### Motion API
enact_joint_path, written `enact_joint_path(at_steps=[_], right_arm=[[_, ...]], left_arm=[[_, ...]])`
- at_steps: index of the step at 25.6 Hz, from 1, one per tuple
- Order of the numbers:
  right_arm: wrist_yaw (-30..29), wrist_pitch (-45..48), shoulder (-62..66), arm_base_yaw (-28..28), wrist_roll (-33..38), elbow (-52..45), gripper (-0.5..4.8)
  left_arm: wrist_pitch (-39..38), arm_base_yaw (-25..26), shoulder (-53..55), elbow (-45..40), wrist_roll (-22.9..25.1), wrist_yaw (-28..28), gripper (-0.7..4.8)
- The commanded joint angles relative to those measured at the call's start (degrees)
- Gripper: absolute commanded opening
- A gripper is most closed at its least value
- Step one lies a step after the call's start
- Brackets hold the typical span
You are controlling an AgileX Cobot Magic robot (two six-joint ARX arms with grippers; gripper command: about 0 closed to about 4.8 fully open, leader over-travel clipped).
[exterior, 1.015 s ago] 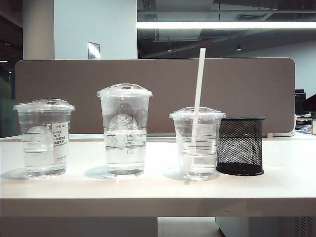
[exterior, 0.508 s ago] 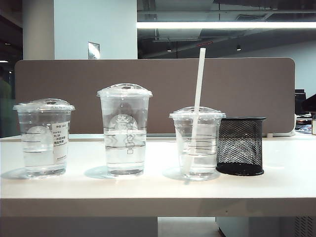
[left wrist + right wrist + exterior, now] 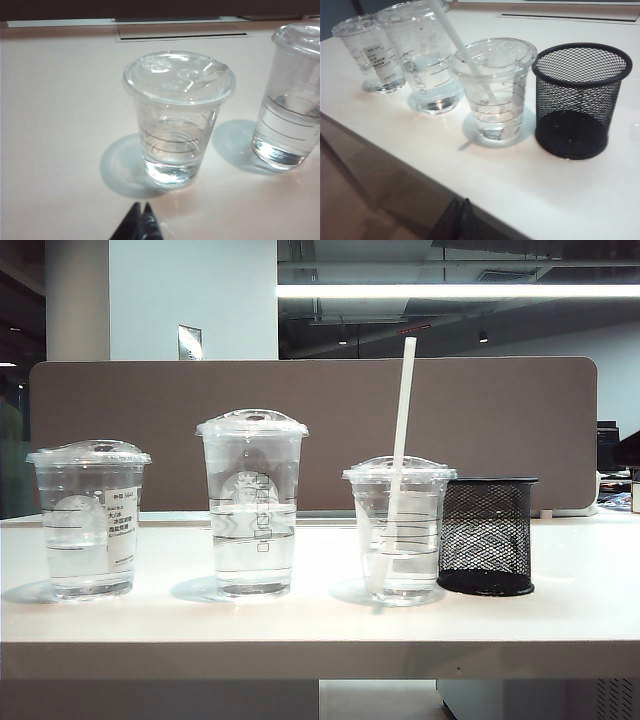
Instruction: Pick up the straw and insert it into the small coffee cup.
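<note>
Standing near-upright, the straw (image 3: 401, 440) already sits through the small coffee cup (image 3: 399, 530) lid on the tabletop (image 3: 300, 620) — right tool (image 3: 461, 210) nearer, left tool (image 3: 140, 220) farther, both jaws together, empty.

A white table (image 3: 560, 610) fills the foreground, its front edge running straight across. Behind it stands a long brown-grey divider panel (image 3: 480, 420) with rounded top corners. Beyond the panel rises a pale square pillar (image 3: 190, 290) bearing a small framed sign (image 3: 190, 342) (its wording too small to read). A bright strip light (image 3: 460, 290) stretches across a dark ceiling with exposed ducts. The far wall (image 3: 610, 370) on the right is light grey. Shadows lie soft on the tabletop.
</note>
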Motion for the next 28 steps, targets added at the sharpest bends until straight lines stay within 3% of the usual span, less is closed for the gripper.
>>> enact_joint_path(at_steps=[1, 8, 10, 13, 28], right_arm=[[2.27, 0.39, -0.09, -8.15, -0.15, -0.11, 0.0], [-1.62, 1.49, -0.09, -24.7, 2.19, -0.55, 0.0], [-1.51, 1.97, -0.09, -26.67, 0.76, -0.76, 0.0], [-1.11, 2.6, -0.09, -27.54, -1.95, -0.96, 0.0], [-0.9, 3.04, -0.09, -27.67, -1.86, -1.07, 0.0]], left_arm=[[0.44, 0.09, 0.04, -0.15, 0.24, 0.17, -0.04], [0.44, 0.07, 0.04, -0.15, 0.24, 0.2, -0.04], [0.46, 0.07, 0.04, -0.15, 0.24, 0.17, -0.04], [0.46, 0.07, 0.04, -0.15, 0.24, 0.17, -0.04], [0.44, 0.09, 0.04, -0.15, 0.24, 0.17, -0.05]])
